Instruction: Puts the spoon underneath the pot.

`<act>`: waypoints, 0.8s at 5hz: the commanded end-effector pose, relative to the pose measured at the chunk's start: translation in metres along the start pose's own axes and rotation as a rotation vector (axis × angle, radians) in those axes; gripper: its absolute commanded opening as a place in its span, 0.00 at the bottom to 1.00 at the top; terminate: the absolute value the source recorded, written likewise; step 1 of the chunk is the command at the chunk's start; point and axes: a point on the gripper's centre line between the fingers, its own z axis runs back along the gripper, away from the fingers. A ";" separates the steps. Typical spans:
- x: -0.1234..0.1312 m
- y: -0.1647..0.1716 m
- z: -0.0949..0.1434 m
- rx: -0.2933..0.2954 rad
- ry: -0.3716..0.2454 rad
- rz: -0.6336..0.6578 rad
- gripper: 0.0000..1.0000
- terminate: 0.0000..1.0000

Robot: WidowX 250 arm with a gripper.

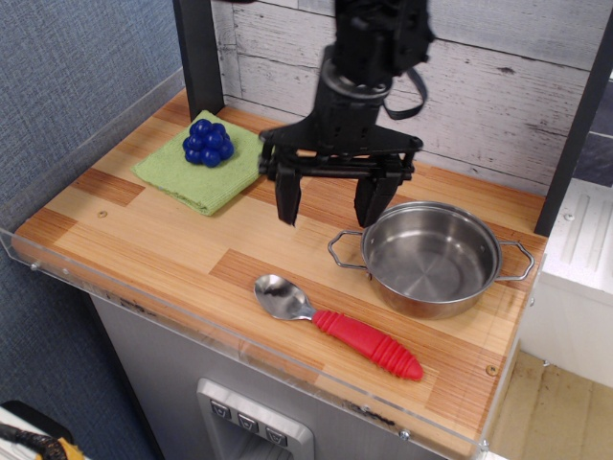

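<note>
The spoon [335, 328] lies flat on the wooden counter near the front edge, silver bowl to the left, ribbed red handle pointing right. The steel pot [429, 259] stands just behind it, upright and empty, with a wire loop handle on each side. My gripper [330, 201] hangs open and empty above the counter, left of the pot and well above and behind the spoon, its two black fingers [286, 196] spread wide.
A green cloth [196, 171] with a blue grape cluster [209, 142] lies at the back left. A clear acrylic rim [239, 345] runs along the counter's front and left edges. A dark post [196, 57] stands at the back left, a plank wall behind.
</note>
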 end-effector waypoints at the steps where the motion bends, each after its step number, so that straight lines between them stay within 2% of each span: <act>1: 0.014 0.015 0.007 -0.091 -0.015 -0.354 1.00 0.00; 2: 0.031 0.035 0.002 -0.090 -0.022 -0.358 1.00 0.00; 3: 0.055 0.050 0.004 -0.035 -0.038 -0.360 1.00 0.00; 4: 0.075 0.066 0.005 -0.025 -0.039 -0.336 1.00 1.00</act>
